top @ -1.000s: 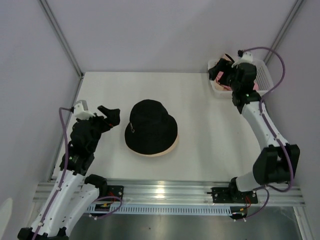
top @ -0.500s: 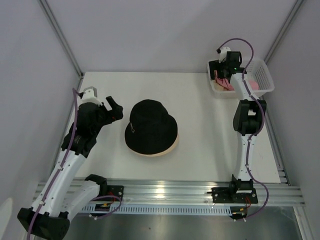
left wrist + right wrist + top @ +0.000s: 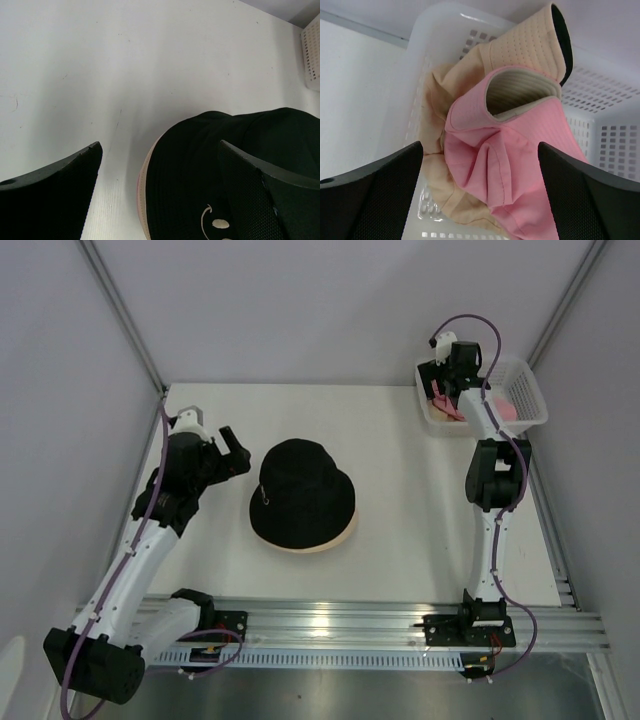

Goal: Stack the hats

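Black hat is sitting left of ctr on the desk, crown up, on top of the peach hat, whose pale brim is peeking out at the near-right edge. In the left wrist view a small pale-yellow smiley is showing on the black hat. That's the one mark readable on it.

L claw is hovering just beside the stack's far-left side, not touching, jaws spread wide w/ nothing btwn them. From its own cam the L claw is framing the brim edge, w/ bare desk running out ahead of it.

R claw is hanging over the white lattice basket at the far-right corner of the desk, jaws also fully apart and gripping nothing. Below the R claw the pink hat is lying crumpled in the basket, resting against the cream-beige hat, which is standing folded toward the back wall.

A wide stretch of open desk is lying btwn stack and basket. The stack is sitting well in from every desk edge. A metal rail is running along the near edge.
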Robot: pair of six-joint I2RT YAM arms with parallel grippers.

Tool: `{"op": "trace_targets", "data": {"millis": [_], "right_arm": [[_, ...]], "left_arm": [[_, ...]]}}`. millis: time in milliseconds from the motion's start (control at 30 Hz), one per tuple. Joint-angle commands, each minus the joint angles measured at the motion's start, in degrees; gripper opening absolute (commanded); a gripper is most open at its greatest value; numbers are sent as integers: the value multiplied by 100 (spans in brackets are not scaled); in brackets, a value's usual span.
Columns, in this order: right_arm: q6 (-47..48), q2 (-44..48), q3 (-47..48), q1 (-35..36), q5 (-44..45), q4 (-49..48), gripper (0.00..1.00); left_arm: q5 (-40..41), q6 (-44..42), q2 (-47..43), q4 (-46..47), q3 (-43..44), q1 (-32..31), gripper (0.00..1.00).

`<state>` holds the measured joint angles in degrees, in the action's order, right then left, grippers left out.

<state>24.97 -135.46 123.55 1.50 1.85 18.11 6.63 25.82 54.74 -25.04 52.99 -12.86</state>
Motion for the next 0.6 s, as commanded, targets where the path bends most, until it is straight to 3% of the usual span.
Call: {"op": "trace_targets", "data": {"millis": [0,133,333,533,567], "right_arm": [[79,64,56,-88,-245,-545,100],[-89,-129,204,-316,-974,-624,98],[-89,-437,275,-334,-950,-694,91],[-185,-675,521,-396,-1159,-774,80],[-203,-727,565,-396,-1247,-765,74]], "left_arm": [[-162,-130,80,175,290,65,99],[-154,-139,256,183,335,73,99],[-119,-69,423,157,431,82,100],[-57,-78,564,122,528,91,99],[-57,-78,590,122,563,91,100]]}}
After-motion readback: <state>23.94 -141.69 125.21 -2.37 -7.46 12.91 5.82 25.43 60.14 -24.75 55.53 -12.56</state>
